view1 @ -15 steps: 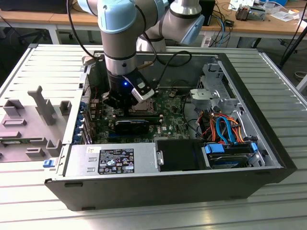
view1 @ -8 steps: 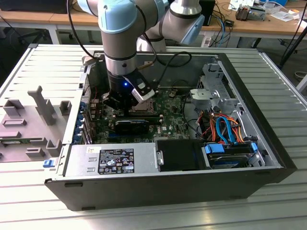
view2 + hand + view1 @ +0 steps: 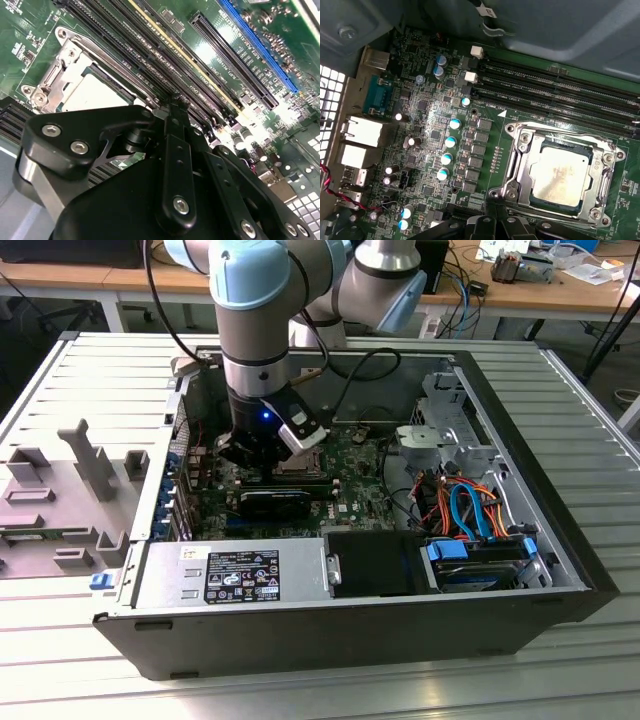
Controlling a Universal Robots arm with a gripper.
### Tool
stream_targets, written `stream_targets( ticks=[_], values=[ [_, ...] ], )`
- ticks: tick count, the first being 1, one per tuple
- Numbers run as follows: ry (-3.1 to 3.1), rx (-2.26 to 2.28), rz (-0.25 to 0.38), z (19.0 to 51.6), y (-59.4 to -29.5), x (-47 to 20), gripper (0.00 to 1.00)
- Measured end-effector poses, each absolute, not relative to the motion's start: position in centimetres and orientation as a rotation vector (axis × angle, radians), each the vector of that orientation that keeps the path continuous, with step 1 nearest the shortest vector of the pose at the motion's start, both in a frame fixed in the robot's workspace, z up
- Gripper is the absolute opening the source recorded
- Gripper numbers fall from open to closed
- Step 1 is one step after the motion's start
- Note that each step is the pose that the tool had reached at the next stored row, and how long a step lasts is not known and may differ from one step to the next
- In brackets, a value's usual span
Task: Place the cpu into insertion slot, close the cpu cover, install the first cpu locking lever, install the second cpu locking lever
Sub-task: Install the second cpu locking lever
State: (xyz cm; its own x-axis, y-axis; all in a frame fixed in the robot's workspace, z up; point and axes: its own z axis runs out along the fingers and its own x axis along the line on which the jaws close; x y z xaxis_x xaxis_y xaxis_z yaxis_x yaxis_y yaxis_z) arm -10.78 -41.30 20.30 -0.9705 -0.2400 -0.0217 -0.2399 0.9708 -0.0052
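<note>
The exterior view looks down from high and well back onto the open computer case (image 3: 560, 570). Both wrist views ride close above the motherboard (image 3: 435, 150), sharing the cpu (image 3: 563, 177) (image 3: 95, 92), at four o'clock and ten o'clock respectively.

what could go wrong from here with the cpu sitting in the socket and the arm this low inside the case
1. The gripper hangs low over the motherboard; a small slip could strike the upright capacitors or the long memory slots.
2. The cpu cover already frames the cpu; if the chip sits slightly crooked, pressing near it may damage the insertion slot.
</note>
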Motion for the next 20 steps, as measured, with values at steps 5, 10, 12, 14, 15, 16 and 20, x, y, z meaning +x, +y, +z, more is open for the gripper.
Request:
stream_targets(
  ticks=[5,10,12,14,15,16,20],
  values=[
    [3.083,-0.477,-0.003,20.30,-41.29,-10.81,0.11],
    [3.081,-0.480,0.005,20.29,-41.20,-11.07,0.11],
    [3.081,-0.480,0.005,20.29,-41.20,-11.28,0.11],
    [3.082,-0.480,0.005,20.28,-41.18,-11.46,0.11],
    [3.082,-0.480,0.004,20.28,-41.14,-11.48,0.11],
    [3.082,-0.480,0.004,20.27,-41.07,-11.50,0.11],
    [3.079,-0.494,0.006,20.21,-40.80,-11.49,0.11]
  ],
)
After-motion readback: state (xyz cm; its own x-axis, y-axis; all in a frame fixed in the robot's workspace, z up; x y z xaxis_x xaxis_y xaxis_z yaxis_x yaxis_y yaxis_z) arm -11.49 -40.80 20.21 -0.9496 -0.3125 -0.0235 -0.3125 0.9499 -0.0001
